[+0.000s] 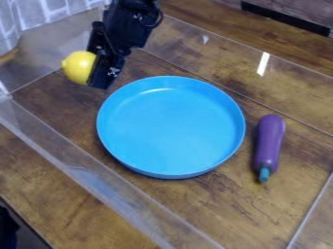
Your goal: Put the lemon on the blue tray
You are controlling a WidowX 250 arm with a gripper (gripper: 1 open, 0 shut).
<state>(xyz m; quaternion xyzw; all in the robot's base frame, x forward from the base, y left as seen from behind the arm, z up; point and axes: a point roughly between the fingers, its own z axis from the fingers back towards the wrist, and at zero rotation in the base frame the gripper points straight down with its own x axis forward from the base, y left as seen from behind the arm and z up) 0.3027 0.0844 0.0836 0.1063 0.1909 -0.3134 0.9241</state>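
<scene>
Tool: I see my tool [93, 70] clamped on the lemon [78, 65], off the desk [53, 185].
Lemon: it hangs just beyond the upper-left rim of the blue tray [170, 126], not over it.
Eggplant [267, 145]: lies right of the tray.
Writing: I can read none.
</scene>
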